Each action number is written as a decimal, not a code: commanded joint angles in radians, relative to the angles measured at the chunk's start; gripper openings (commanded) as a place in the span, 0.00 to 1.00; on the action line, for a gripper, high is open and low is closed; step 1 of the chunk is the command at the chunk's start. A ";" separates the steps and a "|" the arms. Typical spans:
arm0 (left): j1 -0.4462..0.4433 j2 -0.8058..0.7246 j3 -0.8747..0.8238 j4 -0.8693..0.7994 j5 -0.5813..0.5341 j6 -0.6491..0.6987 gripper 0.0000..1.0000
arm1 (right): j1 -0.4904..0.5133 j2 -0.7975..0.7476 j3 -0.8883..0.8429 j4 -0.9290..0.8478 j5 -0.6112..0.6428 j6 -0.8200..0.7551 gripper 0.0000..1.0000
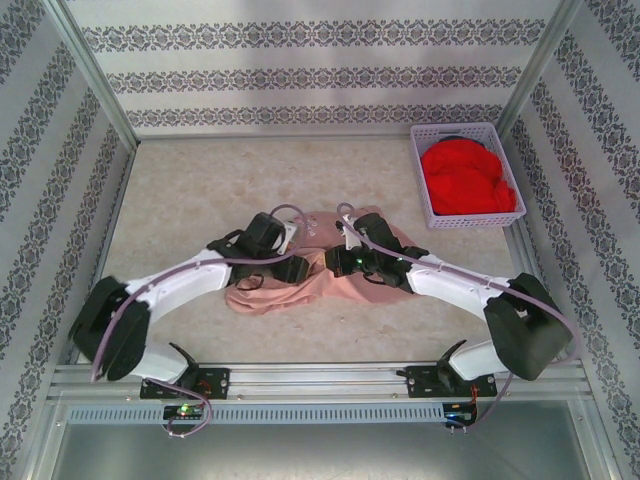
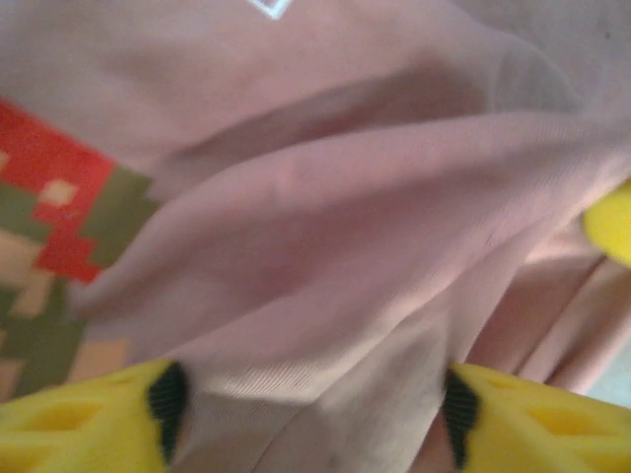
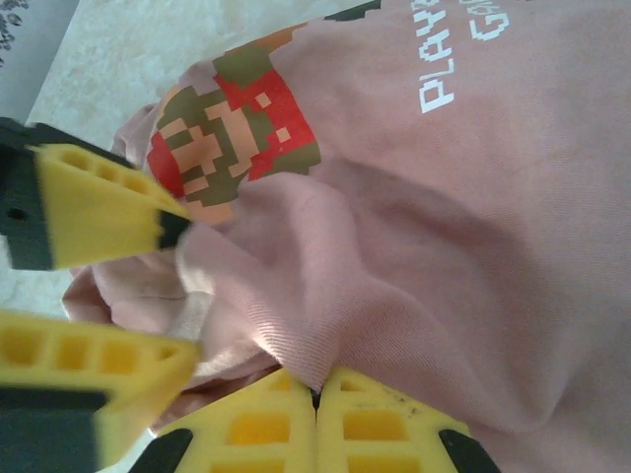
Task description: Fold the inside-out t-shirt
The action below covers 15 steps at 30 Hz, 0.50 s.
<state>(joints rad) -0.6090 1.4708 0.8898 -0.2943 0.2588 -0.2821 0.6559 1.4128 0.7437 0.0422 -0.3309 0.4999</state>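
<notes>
The inside-out t-shirt (image 1: 270, 295) lies crumpled in a salmon-pink heap at the middle of the table, with both grippers meeting over it. Its pixel print (image 3: 237, 133) and white lettering face up. My right gripper (image 3: 317, 392) is shut, pinching a raised fold of the t-shirt (image 3: 473, 227) between its yellow pads. My left gripper (image 2: 313, 402) stands open just to the left of it, its yellow fingers (image 2: 89, 414) set apart on either side of a ridge of the pink cloth (image 2: 375, 227). In the top view the left gripper (image 1: 300, 268) and the right gripper (image 1: 335, 262) almost touch.
A lavender basket (image 1: 420, 180) at the back right holds a bright red garment (image 1: 466, 178). Bare beige table (image 1: 200, 190) stretches left of and behind the shirt. Patterned walls enclose three sides, and a metal rail (image 1: 320, 378) runs along the near edge.
</notes>
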 commanded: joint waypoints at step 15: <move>0.170 -0.168 0.068 0.117 0.516 -0.403 0.00 | 0.050 -0.165 0.116 -0.314 0.412 -0.213 0.38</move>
<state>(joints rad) -0.4492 1.3334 0.9722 -0.2092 0.6697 -0.5659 0.6968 1.3064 0.8944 -0.2432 0.0536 0.3489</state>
